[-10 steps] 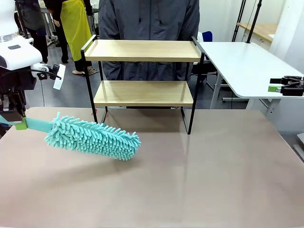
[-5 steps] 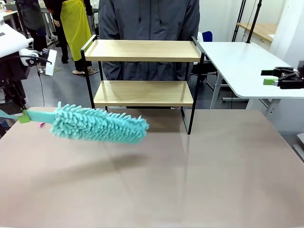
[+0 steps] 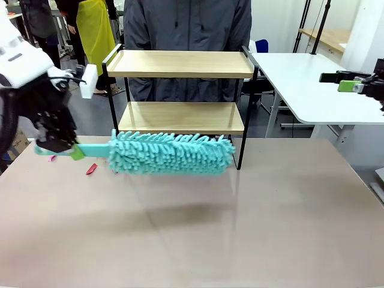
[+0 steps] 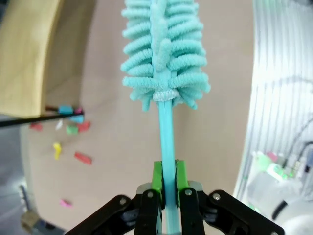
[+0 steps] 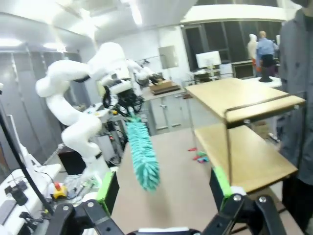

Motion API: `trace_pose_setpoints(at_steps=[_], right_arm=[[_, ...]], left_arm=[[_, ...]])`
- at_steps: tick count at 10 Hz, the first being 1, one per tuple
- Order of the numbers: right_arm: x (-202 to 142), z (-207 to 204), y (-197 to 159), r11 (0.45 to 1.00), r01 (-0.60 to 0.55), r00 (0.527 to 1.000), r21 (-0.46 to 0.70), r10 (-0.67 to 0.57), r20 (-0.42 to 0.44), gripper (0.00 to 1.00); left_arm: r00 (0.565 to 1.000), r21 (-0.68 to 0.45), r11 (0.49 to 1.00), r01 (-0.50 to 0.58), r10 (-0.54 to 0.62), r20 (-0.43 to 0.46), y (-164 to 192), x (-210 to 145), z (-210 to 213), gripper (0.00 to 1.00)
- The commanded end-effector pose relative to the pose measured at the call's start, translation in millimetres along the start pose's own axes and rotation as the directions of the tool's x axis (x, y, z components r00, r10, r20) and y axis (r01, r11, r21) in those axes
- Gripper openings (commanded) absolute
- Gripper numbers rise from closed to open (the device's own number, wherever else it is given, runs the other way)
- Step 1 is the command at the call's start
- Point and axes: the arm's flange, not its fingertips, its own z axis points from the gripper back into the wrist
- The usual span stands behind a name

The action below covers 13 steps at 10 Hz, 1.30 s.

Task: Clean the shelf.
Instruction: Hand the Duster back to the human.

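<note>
Behind the brown bench (image 3: 252, 228) you had a workshop with white side tables and a person in a dark jacket (image 3: 187, 24) standing just beyond the shelf (image 3: 180, 63), which sat at the far middle of the bench with both wooden boards bare. Your left pincer (image 3: 60, 144) was clamped tight on the thin teal handle of the duster (image 3: 171, 154), the green pads pinching it from both sides in the left wrist view (image 4: 166, 181). It held the fluffy head level, above the bench and in front of the lower board, with the tip close to the right front leg of the frame. Your right pincer (image 3: 351, 86) hung at the far right over the white table, jaws spread wide and holding nothing. As I judge it, no wiping had begun, since the head looked level with the lower board's front edge without resting on it. You risked catching the head on the black front legs or the raised side rails when you swept in, and that could shove or tip the light rack toward the person. You gripped a narrow handle far from a long head, so a snag might twist the duster in the pads. Small coloured scraps (image 3: 91, 169) lay on the bench near the left leg, and a low pass could scatter them. I could read no brand, label or writing anywhere.
</note>
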Motion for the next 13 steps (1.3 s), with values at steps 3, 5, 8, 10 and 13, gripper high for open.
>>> trace_pose_setpoints(at_steps=[3, 5, 8, 10, 13], right_arm=[[-32, -44, 22, 0.992, 0.104, 0.993, 0.071, -0.108, 0.050, 1.00], [-18, -26, 13, 0.997, 0.053, 0.999, 0.055, -0.053, 0.007, 1.00], [-25, -30, 16, 0.996, 0.064, 0.998, 0.059, -0.064, 0.012, 1.00], [-48, -69, 17, 0.998, 0.027, 0.997, 0.062, -0.023, -0.069, 1.00], [-90, -90, 21, 0.999, 0.016, 0.993, 0.041, -0.011, -0.116, 1.00]], left_arm=[[0.977, 0.014, 0.993, 0.117, -0.117, 0.175, 4, 25, -38, 0.13], [0.991, 0.011, 0.998, 0.064, -0.065, 0.120, 3, 25, -35, 0.13], [0.991, 0.011, 0.998, 0.064, -0.065, 0.120, 3, 25, -35, 0.13], [0.991, 0.011, 0.998, 0.064, -0.065, 0.120, 3, 25, -35, 0.13], [0.991, 0.011, 0.998, 0.064, -0.065, 0.120, 3, 25, -35, 0.13]])
